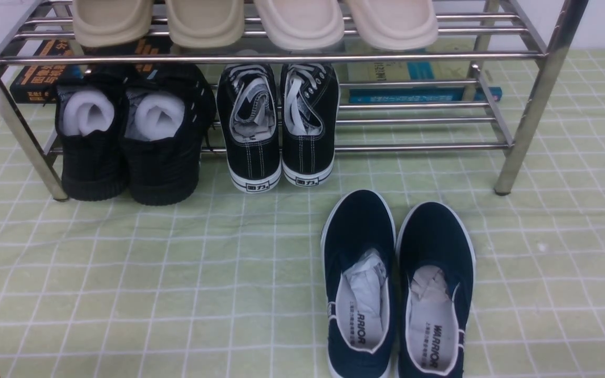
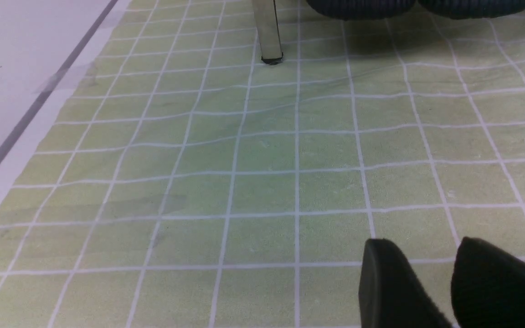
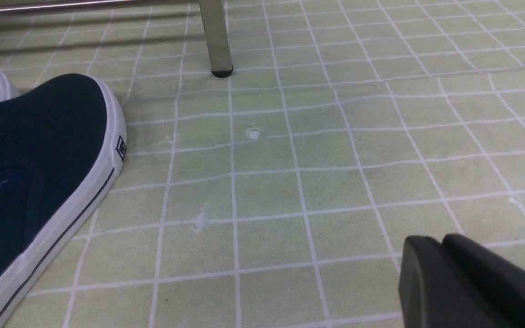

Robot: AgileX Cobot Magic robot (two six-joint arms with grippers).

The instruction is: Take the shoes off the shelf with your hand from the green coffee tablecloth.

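Navy slip-on shoes [image 1: 399,294] lie apart from our right gripper [image 3: 441,241], with bare cloth between them and its fingers. We see those two fingers very near each other — blurred enough that we cannot tell whether they are pressed together or slightly parted — and no shoe is between them. Our left gripper [image 2: 426,248] has its fingers spread, with only cloth showing in the gap, and its dark tip at the near left corner of the front view is well apart from the pair.

The navy shoes rest soles down on the green checked tablecloth [image 1: 176,294], side by side, toes toward the shoe rack [image 1: 528,121]. They sit in front of the rack, right of its middle, and we can read WARRIOR on their pale insoles, with crumpled paper [image 1: 368,273] tucked inside each.

Farther out, the lower tier bears black shoes with white rolls [image 1: 129,136] on the left and, beside them, black laced sneakers [image 1: 279,126] with their white-rimmed heels facing us. Above, on the upper tier, we see two beige shoes [image 1: 158,21] and two paler cream shoes [image 1: 347,23], only partly in view. Books [image 1: 423,79] show behind the bars — dark ones left, green and blue ones right.
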